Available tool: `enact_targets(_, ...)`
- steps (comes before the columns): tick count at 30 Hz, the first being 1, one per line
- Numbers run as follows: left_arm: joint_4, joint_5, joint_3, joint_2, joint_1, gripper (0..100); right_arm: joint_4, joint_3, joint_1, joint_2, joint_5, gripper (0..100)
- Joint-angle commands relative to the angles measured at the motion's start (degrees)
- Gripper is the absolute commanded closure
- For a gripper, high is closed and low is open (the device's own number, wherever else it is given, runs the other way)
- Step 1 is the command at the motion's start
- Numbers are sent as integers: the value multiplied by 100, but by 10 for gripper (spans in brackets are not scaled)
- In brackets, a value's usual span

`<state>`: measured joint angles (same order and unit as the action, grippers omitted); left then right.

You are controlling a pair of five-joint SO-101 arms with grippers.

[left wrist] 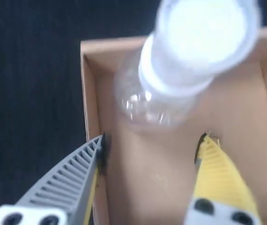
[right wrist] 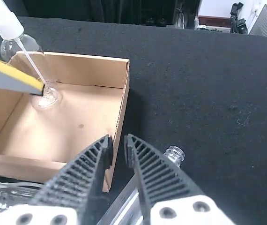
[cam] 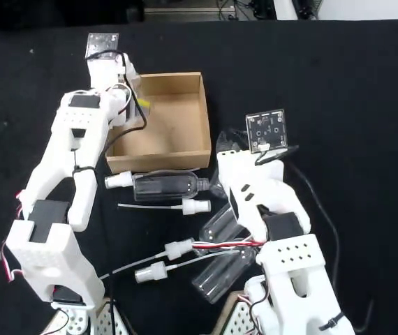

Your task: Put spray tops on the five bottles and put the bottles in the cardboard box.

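The left claw (left wrist: 152, 139) hangs over the cardboard box (cam: 158, 162) with its fingers wide apart. A clear bottle (left wrist: 157, 105) with a white spray top (left wrist: 203, 28) is inside, near one corner. The right claw (right wrist: 118, 139) is almost together, holding nothing, beside the box. On the black surface (cam: 345, 91) lie clear bottles without labels near loose spray tops (cam: 178, 248).

Soft, even light from overhead, black table (cam: 366, 105) matte and dark with barely any cast shadow, white arm shells (cam: 66, 153) bright, cardboard box (cam: 178, 132) floor evenly lit, spray top (left wrist: 203, 33) glaring near white, faint glints on clear bottles (cam: 164, 185).
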<state>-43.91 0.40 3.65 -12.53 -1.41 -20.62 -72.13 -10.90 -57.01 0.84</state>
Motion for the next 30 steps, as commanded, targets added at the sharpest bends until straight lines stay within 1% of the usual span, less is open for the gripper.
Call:
enact_targets(1, -862, 0, -549, 422, -119, 708, 176, 48, 132, -259, 26, 962)
enact_targets(4, -1266, -9, -787, 422, -119, 715, 176, 48, 132, -259, 26, 962)
enact_targets(6, -1389, -9, -927, 422, -75, 758, 176, 48, 132, -259, 26, 962)
enact_targets(9, -1363, -44, -910, 413, 66, 829, 176, 48, 132, -259, 26, 962)
enact_targets(13, -1319, -44, -892, 360, 251, 812, 176, 48, 132, -259, 26, 962)
enact_targets(18, -642, -44, -453, 369, 303, 812, 176, 48, 132, -259, 26, 962)
enact_targets(23, -185, -26, -13, 352, 295, 812, 176, 48, 132, -259, 26, 962)
enact_targets(30, 607, 0, 295, 352, 251, 812, 176, 48, 132, -259, 26, 962)
